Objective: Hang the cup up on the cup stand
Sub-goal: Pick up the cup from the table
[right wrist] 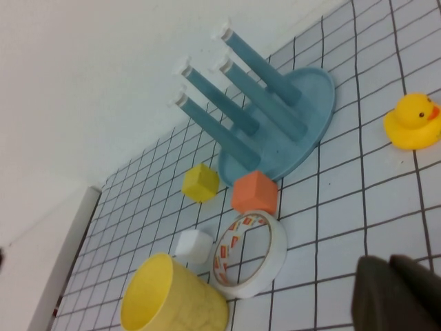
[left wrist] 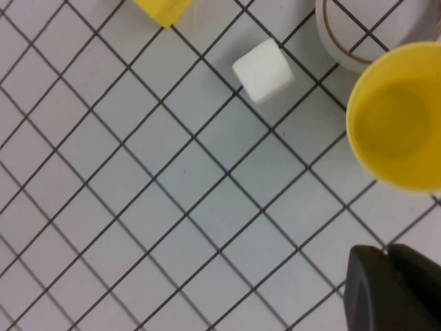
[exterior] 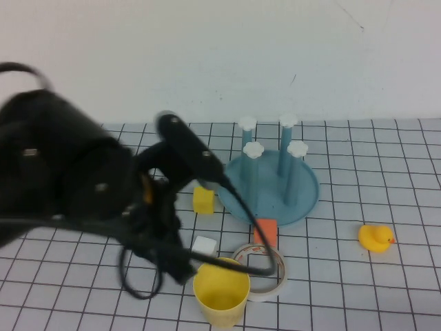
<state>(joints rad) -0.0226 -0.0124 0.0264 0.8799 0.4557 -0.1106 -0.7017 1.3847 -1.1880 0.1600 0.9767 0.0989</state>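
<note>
My left arm fills the left side of the high view, and the left gripper (left wrist: 389,289) hangs well above the table with its fingers pressed together, pinching nothing. The cup (exterior: 220,291) stands upright, mouth up, just to the right of that gripper at the near edge of the table, so the left arm is clearly the nearer one. The cup's long axis is vertical, and I judge the jaws must spread before they can take its rim or wall.

Going rightward from the gripper, a small white cube (exterior: 204,245) sits just beyond the cup, and a yellow cube (exterior: 203,200) lies farther back. A roll of tape (exterior: 264,270) lies flat, touching or nearly touching the cup's right side; I reckon it could get nudged during a grasp. An orange block (exterior: 265,233) stands just behind the tape, right at the near rim of the cup stand (exterior: 303,200).

The stand sits behind and to the right of the cup, its four posts upright with white caps. To hang the cup I would have to lift it, invert it and carry it over the tape and orange block.

Farther right, a yellow duck (exterior: 375,238) sits well apart from everything. The right gripper (right wrist: 403,296) is out of the high view, off to the right, shut and empty.
</note>
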